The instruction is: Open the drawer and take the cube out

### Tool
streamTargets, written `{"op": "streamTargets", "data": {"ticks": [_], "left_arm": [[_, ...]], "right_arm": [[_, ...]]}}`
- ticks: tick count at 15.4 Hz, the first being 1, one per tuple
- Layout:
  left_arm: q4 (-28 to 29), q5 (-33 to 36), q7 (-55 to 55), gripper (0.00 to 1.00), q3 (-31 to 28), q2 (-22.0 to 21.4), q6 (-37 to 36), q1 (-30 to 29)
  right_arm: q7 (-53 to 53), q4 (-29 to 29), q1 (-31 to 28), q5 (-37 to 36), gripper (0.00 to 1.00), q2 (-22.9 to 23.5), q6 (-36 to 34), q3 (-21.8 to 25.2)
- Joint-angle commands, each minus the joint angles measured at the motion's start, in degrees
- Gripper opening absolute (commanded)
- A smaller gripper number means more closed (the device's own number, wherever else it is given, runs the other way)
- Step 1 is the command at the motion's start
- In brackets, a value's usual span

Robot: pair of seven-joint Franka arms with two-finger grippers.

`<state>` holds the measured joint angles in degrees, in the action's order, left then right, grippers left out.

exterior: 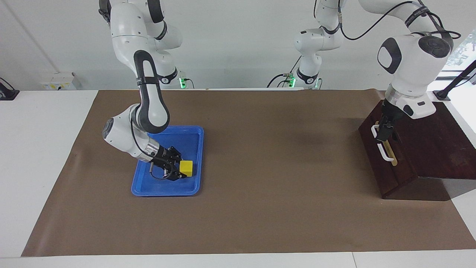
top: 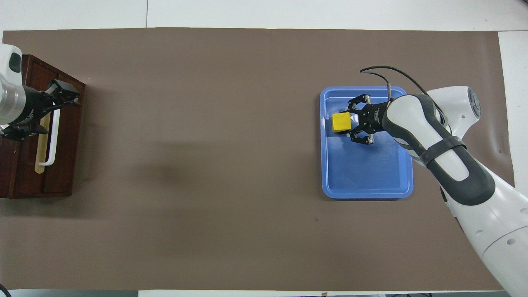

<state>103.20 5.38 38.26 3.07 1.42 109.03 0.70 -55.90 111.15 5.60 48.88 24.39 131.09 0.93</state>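
The yellow cube (exterior: 186,168) (top: 341,122) sits low in the blue tray (exterior: 163,189) (top: 367,173), close to the rim that faces the middle of the table. My right gripper (exterior: 177,172) (top: 350,123) is shut on the cube, reaching in from the right arm's end. The dark wooden drawer (exterior: 373,149) (top: 66,132) at the left arm's end is pushed in, its white handle (exterior: 386,154) (top: 51,148) partly hidden. My left gripper (exterior: 382,131) (top: 53,111) hangs open over the handle's end farther from the robots.
A brown mat (exterior: 282,178) covers the table between tray and drawer box. The dark box (exterior: 435,149) stands at the mat's edge at the left arm's end, its front slanted.
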Motion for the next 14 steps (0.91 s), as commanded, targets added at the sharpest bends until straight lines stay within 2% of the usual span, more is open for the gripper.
{"op": "streamTargets", "data": {"ticks": [1,3,7,10,12,14], "left_arm": [[0.2,-0.6,-12.5,1.00,-0.6,-1.8,-2.6,0.3],[0.1,-1.4,-17.3,1.00,-0.8,-2.4,-3.6,0.1],[0.5,-5.1,-15.7,1.00,-0.7,-3.5,-3.0,0.9],[-0.1,-5.0,-15.4,1.00,-0.8,-3.4,0.0,4.0],[-0.5,-4.6,-19.4,1.00,-0.9,-3.5,-2.8,3.8],[-3.6,-4.6,-26.6,1.00,-1.1,-3.1,-8.7,3.4]], "right_arm": [[1.8,1.9,0.1,1.2,0.83,-0.4,1.6,-0.2],[1.5,1.7,0.1,1.2,0.87,-0.4,1.5,-0.2],[0.8,1.1,0.1,1.2,0.99,-0.4,1.0,-0.2],[-1.4,0.9,0.1,1.1,1.00,-1.4,-0.3,-0.3],[-2.5,0.6,0.1,1.1,1.00,-2.3,-2.0,-0.2],[-3.6,0.5,0.0,1.0,1.00,-3.6,-3.8,-0.1]]}}
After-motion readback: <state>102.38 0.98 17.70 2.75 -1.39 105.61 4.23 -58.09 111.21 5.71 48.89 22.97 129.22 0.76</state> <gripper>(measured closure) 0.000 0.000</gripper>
